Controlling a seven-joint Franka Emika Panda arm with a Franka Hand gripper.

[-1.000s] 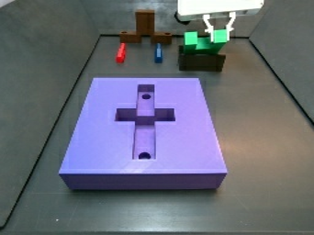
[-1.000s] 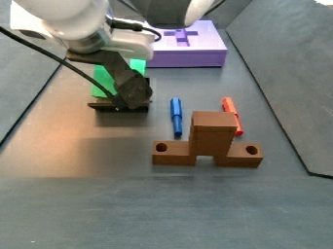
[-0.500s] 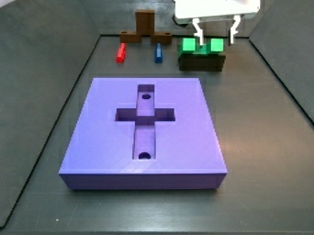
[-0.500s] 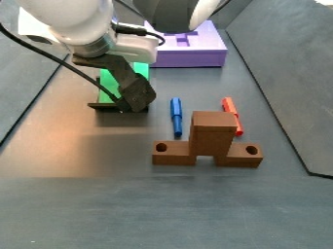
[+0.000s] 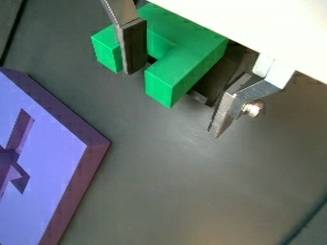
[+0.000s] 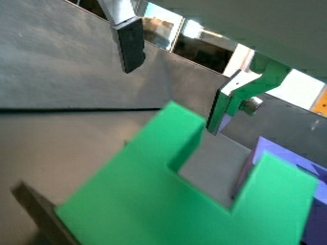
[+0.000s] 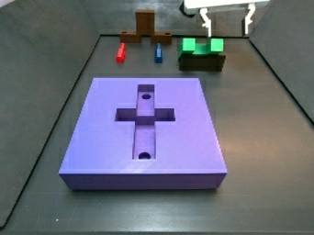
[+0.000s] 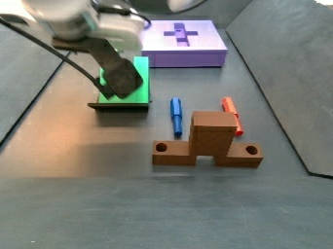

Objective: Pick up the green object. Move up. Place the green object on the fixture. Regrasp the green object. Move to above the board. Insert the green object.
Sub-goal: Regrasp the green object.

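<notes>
The green object (image 7: pixel 203 45) rests on the fixture (image 7: pixel 203 62) at the back right of the floor, its two legs pointing up. In a side view the same green object (image 8: pixel 124 73) leans on the fixture (image 8: pixel 120 102). My gripper (image 7: pixel 229 22) hangs open above it, its fingers clear of the piece. Both wrist views show the green object (image 5: pixel 160 57) (image 6: pixel 153 182) below the spread fingers (image 5: pixel 234 105) (image 6: pixel 129 43), with nothing held. The purple board (image 7: pixel 147 128) with its cross-shaped recess lies in the middle of the floor.
A red peg (image 7: pixel 123 51) and a blue peg (image 7: pixel 159 53) lie left of the fixture. An orange-brown wooden stand (image 7: pixel 146 26) stands behind them. A raised rim runs along the floor's edges. The board's corner (image 5: pixel 38 163) shows in a wrist view.
The gripper let go of the green object and rose up and sideways. The green object stays on the fixture.
</notes>
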